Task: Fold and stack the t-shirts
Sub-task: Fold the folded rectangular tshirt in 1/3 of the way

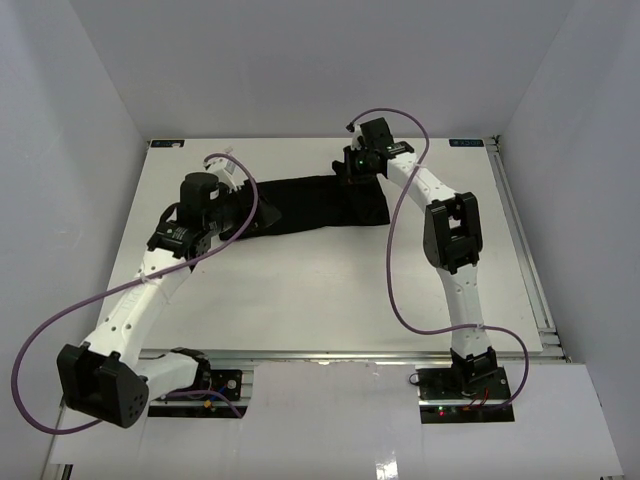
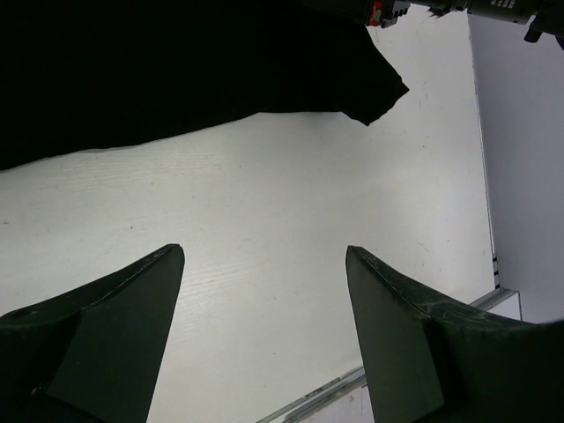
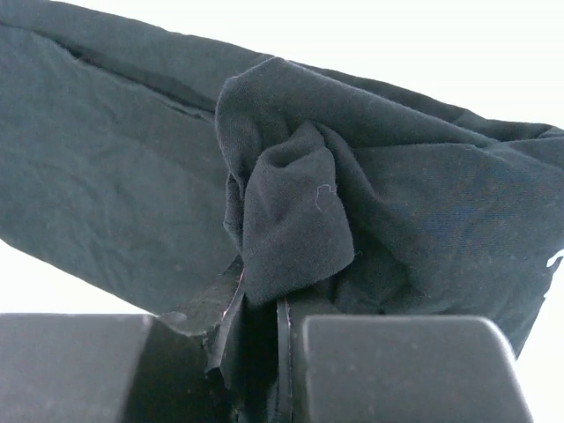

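Your right gripper [image 3: 280, 304] pinches a bunched fold of the black t-shirt [image 1: 310, 207]; your left gripper [image 2: 264, 256] gapes wide, empty. The t-shirt sprawls across the far middle of the table [image 1: 330, 300]. It's likely limp and light, so take corners.

The t-shirt [image 1: 310, 205] is plain black, the table [image 1: 330, 290] white, and the cable [image 1: 388, 275] purple.
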